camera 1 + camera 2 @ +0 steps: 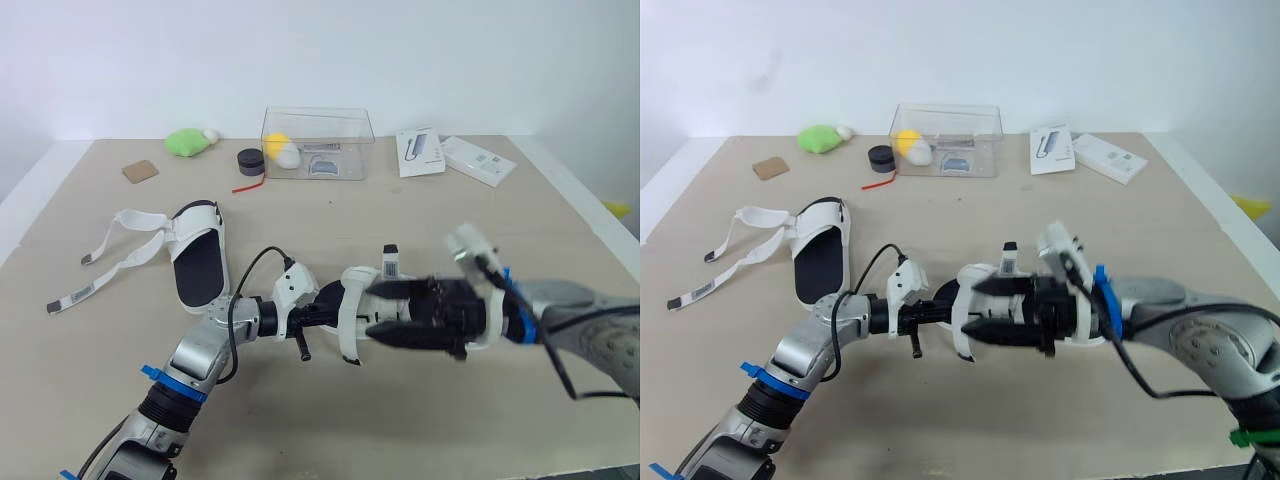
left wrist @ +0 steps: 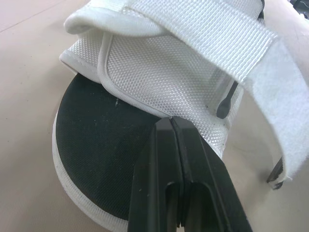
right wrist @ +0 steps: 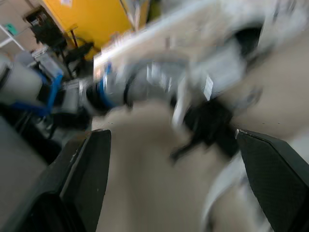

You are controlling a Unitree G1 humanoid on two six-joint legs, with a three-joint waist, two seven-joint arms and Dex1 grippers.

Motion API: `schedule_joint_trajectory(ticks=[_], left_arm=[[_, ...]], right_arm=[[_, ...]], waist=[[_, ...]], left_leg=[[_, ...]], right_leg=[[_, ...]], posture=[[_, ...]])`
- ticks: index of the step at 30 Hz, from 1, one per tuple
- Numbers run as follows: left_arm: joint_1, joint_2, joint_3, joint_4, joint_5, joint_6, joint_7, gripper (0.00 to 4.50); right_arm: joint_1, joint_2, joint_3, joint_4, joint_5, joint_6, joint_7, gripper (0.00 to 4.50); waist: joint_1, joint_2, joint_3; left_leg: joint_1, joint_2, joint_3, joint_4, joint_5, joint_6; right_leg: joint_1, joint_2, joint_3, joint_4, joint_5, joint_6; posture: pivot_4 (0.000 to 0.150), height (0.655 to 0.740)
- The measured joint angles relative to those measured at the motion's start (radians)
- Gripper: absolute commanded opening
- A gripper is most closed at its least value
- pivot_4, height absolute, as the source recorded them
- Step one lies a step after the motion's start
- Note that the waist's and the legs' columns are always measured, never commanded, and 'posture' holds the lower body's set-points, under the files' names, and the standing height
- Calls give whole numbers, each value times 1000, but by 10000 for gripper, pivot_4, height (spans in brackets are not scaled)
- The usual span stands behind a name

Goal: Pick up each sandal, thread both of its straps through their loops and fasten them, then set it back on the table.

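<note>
At the left of the table an unfastened sandal (image 1: 197, 262) lies with its straps (image 1: 120, 262) loose. At centre, the left gripper (image 2: 171, 123) is closed at the second sandal (image 1: 352, 300)'s mesh upper; whether it pinches fabric, I cannot tell. The right gripper (image 1: 375, 312) gapes empty beside it. Fastening seems underway, so next it should close on the strap end.

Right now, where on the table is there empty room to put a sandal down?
The widest bare patch lies between the clear box and the middle sandal. Another runs along the table's right side, nearer than the white boxes. The back edge is crowded, and the open sandal's loose straps take up the left.
</note>
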Motion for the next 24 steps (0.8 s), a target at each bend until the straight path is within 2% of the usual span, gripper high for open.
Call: schedule_joint_trajectory(ticks=[5,13,16,18,20,22,24], left_arm=[[0,0,1,0,0,0,-2,0],[-1,0,2,1,0,0,-3,0],[-2,0,2,3,0,0,-2,0],[-3,-2,2,7,0,0,0,0],[-4,-4,1,7,0,0,0,0],[-3,-4,1,6,0,0,-1,0],[-3,-4,1,7,0,0,-1,0]], right_arm=[[89,29,-13,-72,-96,60,-44,44222],[100,90,-16,-76,-277,110,-83,44222],[84,142,5,-78,-315,133,-105,37367],[57,182,34,-79,-368,164,-130,24405],[46,202,56,-79,-396,178,-138,16784],[40,222,82,-80,-431,193,-139,7235],[29,237,99,-81,-461,210,-139,1091]], waist=[[0,0,0],[0,0,0],[0,0,0],[-1,0,0],[-2,0,0],[-2,0,0],[-2,0,0]], left_leg=[[-1,-2,1,0,0,0],[-1,-2,0,1,0,0],[-1,-2,0,1,0,0],[0,-2,0,1,0,0],[0,-2,0,1,0,0],[-1,-2,0,1,0,0],[-1,-2,0,1,0,0]], right_leg=[[0,2,0,0,1,4],[0,2,-1,0,0,3],[0,3,0,0,1,4],[0,2,0,0,1,4],[0,2,0,0,1,4],[0,2,-1,0,1,4],[0,2,0,0,1,4]], posture=[[1500,7400],[1500,7400],[1500,7400],[1500,7400],[1500,7400],[1500,7400],[1500,7400]])
